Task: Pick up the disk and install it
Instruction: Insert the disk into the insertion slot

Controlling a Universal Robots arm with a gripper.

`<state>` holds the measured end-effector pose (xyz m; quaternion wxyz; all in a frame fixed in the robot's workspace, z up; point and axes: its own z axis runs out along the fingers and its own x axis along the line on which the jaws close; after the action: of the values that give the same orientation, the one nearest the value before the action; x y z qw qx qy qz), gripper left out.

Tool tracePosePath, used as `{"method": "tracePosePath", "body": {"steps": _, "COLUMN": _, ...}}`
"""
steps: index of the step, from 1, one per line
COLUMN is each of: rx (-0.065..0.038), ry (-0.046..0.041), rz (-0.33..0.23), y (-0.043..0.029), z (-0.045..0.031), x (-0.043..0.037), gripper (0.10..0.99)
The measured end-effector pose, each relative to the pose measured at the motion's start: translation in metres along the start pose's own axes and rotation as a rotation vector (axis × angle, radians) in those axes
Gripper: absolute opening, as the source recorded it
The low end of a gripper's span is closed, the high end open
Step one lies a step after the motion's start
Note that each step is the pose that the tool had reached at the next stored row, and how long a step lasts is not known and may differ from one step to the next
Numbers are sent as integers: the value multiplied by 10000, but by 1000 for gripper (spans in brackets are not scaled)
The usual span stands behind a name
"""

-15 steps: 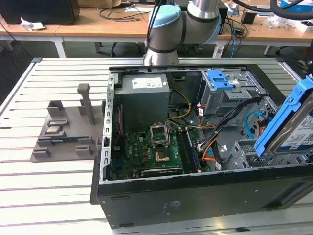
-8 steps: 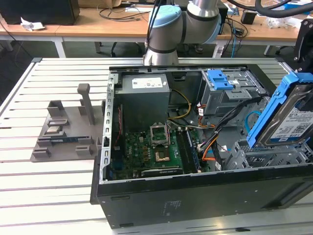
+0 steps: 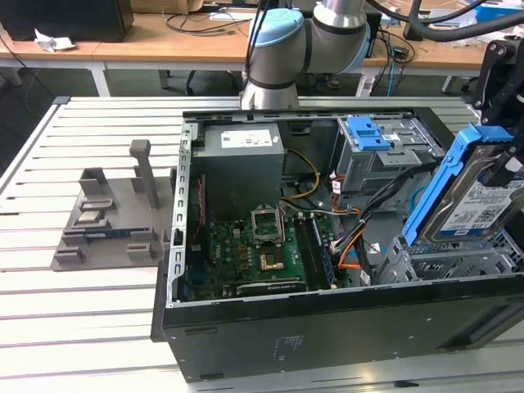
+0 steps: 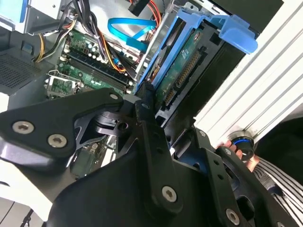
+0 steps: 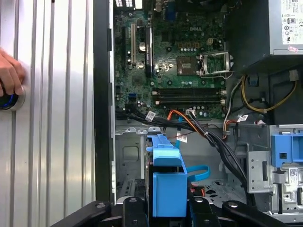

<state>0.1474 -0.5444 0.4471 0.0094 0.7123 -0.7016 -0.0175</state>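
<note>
On the disk (image 3: 479, 206): silver body, blue-and-white label (barcode stripes), blue rails; motherboard (image 3: 246, 254) green; case (image 3: 327, 336) black; table (image 3: 82, 311) pale grey, ribbed in parallel slats; power-supply box (image 3: 241, 170) grey, white label.

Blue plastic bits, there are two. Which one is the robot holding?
The blue rails around the disk, held tilted in the jaws over the case. The other, the blue latch, sits on the grey cage, untouched.

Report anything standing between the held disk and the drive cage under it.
The disk, clamped in the gripper, hangs tilted over the grey cage. A blue cable loops in the open bay right beside it and may snag; nothing else visibly blocks.
</note>
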Motion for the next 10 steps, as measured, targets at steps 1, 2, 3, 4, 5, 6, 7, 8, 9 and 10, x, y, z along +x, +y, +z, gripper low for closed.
{"method": "tracePosePath", "body": {"steps": 1, "rx": 0, "ry": -2, "rz": -1, "y": -1, "z": 21, "x": -3, "gripper": 365}}
{"method": "tracePosePath", "body": {"steps": 2, "rx": 0, "ry": 0, "rz": -1, "y": -2, "z": 38, "x": -4, "gripper": 365}}
{"method": "tracePosePath", "body": {"steps": 3, "rx": 0, "ry": 0, "rz": -1, "y": -2, "z": 50, "x": -3, "gripper": 365}}
{"method": "tracePosePath", "body": {"steps": 4, "rx": 0, "ry": -1, "rz": -1, "y": -3, "z": 58, "x": -3, "gripper": 365}}
{"method": "tracePosePath", "body": {"steps": 5, "rx": 0, "ry": 1, "rz": -1, "y": -3, "z": 75, "x": -3, "gripper": 365}}
{"method": "tracePosePath", "body": {"steps": 6, "rx": 0, "ry": 0, "rz": -1, "y": -4, "z": 99, "x": -3, "gripper": 365}}
{"method": "tracePosePath", "body": {"steps": 7, "rx": 0, "ry": 1, "rz": -1, "y": -6, "z": 139, "x": -2, "gripper": 365}}
{"method": "tracePosePath", "body": {"steps": 8, "rx": -1, "ry": 1, "rz": -1, "y": -7, "z": 168, "x": -2, "gripper": 365}}
{"method": "tracePosePath", "body": {"steps": 9, "rx": -2, "ry": 0, "rz": -1, "y": -8, "z": 203, "x": -1, "gripper": 365}}
{"method": "tracePosePath", "body": {"steps": 10, "rx": -1, "ry": 0, "rz": -1, "y": -9, "z": 217, "x": -1, "gripper": 365}}
